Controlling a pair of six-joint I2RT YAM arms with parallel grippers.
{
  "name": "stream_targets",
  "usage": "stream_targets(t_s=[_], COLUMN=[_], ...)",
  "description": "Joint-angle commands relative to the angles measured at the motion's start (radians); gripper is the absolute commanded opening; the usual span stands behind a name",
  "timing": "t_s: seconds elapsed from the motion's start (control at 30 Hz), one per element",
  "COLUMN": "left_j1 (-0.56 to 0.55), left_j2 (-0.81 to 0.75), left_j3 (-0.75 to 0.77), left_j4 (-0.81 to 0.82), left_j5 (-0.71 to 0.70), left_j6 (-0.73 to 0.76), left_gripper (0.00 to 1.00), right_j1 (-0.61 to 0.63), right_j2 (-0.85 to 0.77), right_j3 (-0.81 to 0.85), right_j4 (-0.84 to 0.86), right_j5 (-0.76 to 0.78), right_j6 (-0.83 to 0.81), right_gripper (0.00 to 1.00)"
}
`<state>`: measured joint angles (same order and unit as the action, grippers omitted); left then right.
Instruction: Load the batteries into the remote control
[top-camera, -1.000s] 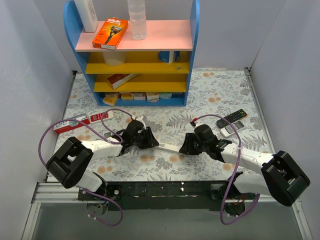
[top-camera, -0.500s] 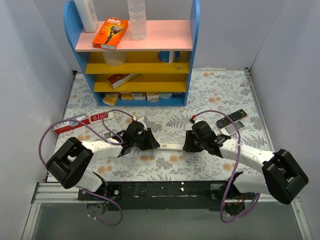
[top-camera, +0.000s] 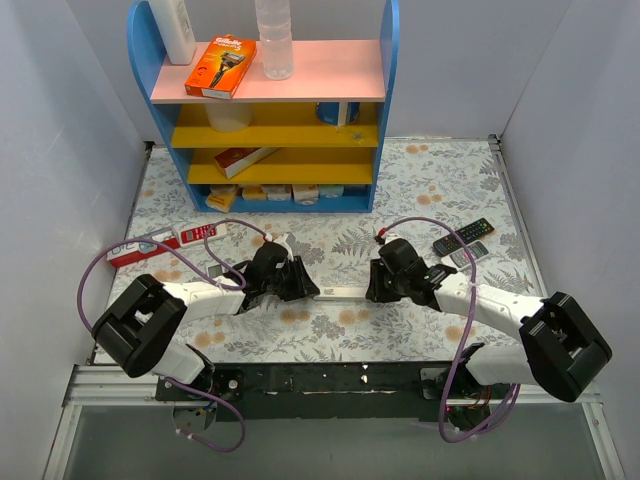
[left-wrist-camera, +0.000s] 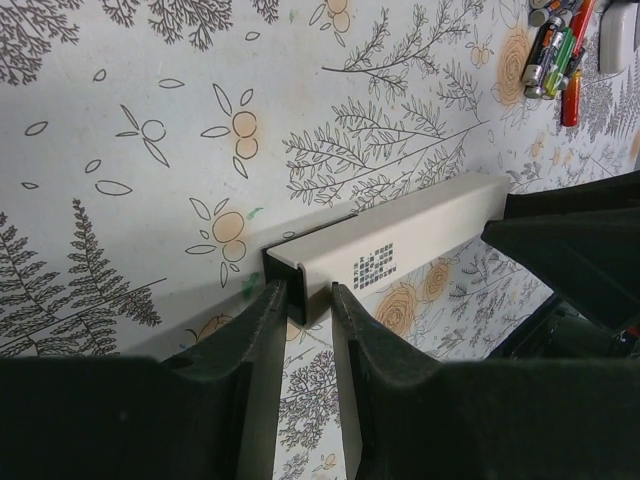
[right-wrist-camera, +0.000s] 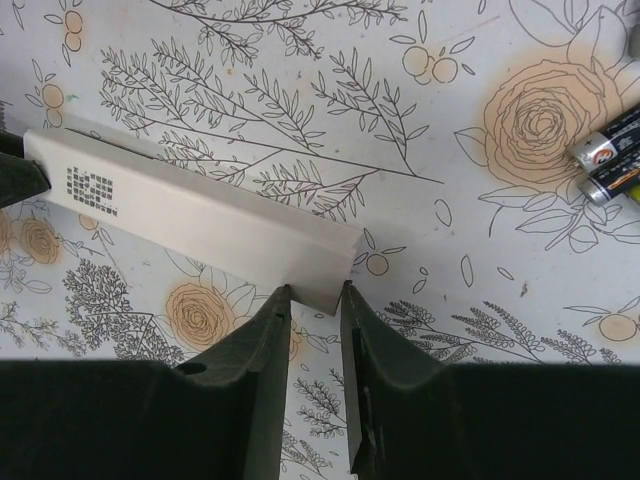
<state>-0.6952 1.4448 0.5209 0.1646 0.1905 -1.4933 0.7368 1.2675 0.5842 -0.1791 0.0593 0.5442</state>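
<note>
- Far left, a red-and-white cardboard box lies near the table's edge, well apart from the action. It's just clutter.
- The left gripper has its black fingers clenched on one end of the slim white plastic bar of a remote control. The jaws straddle the end across its thin side with no slack showing. I reckon that's so the long back face is left open to work on.
- From above, the remote control sits mid-table, bridging the two arms low over the flowery tablecloth. I can't tell whether it rests on the cloth or hangs just clear. The side with the dark printed patch faces the wrist cameras and looks closed, with no open battery bay that I can see.
- The right gripper has the opposite end between its fingers. Those jaws look pinched onto the corner too, though the hold is closer to the edge than the left one's. Holding both ends makes sense if the cover has to slide off, since one arm braces while the other pulls. A corner grip like that could slip, though.
- Just right of that, the little cylindrical batteries lie on the cloth, and the left wrist view shows them bunched in mixed colours. They're near but untouched, so the loading itself hasn't begun.
- Further right, a wider black remote and a short white one lie side by side, neither of which is the one in play.
</note>
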Motion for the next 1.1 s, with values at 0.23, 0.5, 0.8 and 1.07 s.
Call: stream_targets(t_s=[0.23, 0.5, 0.8, 1.07], left_j1=[-0.015, -0.044, -0.05, -0.049], left_j2=[-0.027, -0.044, -0.106, -0.191], left_j3=[-0.027, -0.056, -0.116, -0.122], left_j4=[-0.004, 0.119, 0.204, 0.011], left_j5=[0.041, 0.115, 0.115, -0.078], left_j6=[-0.038, -0.137, -0.214, -0.131], left_gripper=[0.2, 0.14, 0.06, 0.05], right_j1=[0.033, 0.076, 0.096, 0.092], right_j2=[0.124, 0.177, 0.168, 0.067], right_j3=[0.008, 0.034, 0.046, 0.114], right_j4=[-0.077, -0.007, 0.046, -0.034], right_j5=[-0.021, -0.134, -0.196, -0.029], right_j6=[-0.038, -0.02, -0.018, -0.075], right_gripper=[0.27, 0.24, 0.25, 0.51])
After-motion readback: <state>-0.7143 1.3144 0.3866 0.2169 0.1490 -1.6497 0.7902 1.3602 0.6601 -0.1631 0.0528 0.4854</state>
